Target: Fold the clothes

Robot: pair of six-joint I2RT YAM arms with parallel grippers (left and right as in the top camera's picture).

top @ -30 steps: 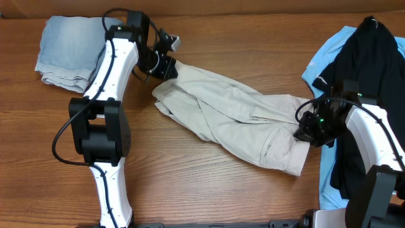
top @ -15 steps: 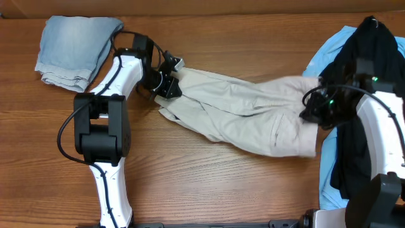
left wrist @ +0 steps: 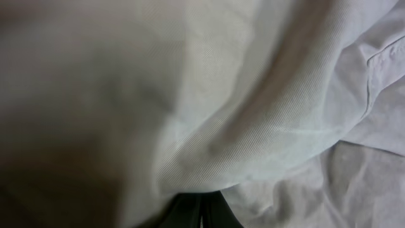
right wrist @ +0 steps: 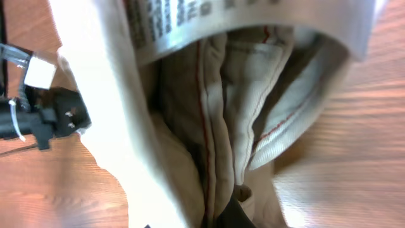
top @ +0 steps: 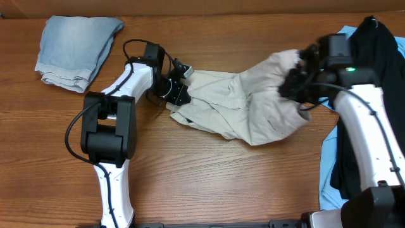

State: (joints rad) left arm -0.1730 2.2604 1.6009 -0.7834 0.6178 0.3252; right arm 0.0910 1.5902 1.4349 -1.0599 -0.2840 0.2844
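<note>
The clothes (top: 240,107) are one beige garment stretched across the middle of the table between both arms. My left gripper (top: 182,90) is shut on its left end, low at the table. In the left wrist view beige cloth (left wrist: 221,95) fills the frame, with the closed dark fingertips (left wrist: 201,212) under its fold. My right gripper (top: 296,81) is shut on the right end and holds it raised, so the cloth hangs bunched below it. The right wrist view shows the seams of the clothes (right wrist: 215,126), a white printed label (right wrist: 190,19) and the gripper (right wrist: 234,215) pinching the folds.
A folded light-blue denim piece (top: 76,47) lies at the back left. At the right edge a black top (top: 367,76) is heaped on a sky-blue top (top: 326,60), close behind my right arm. Bare wood lies in front of the garment.
My right gripper has risen and swung back and left, lifting the garment's right end off the table. My left gripper slid slightly right with its end. The garment is shorter and bunched.
</note>
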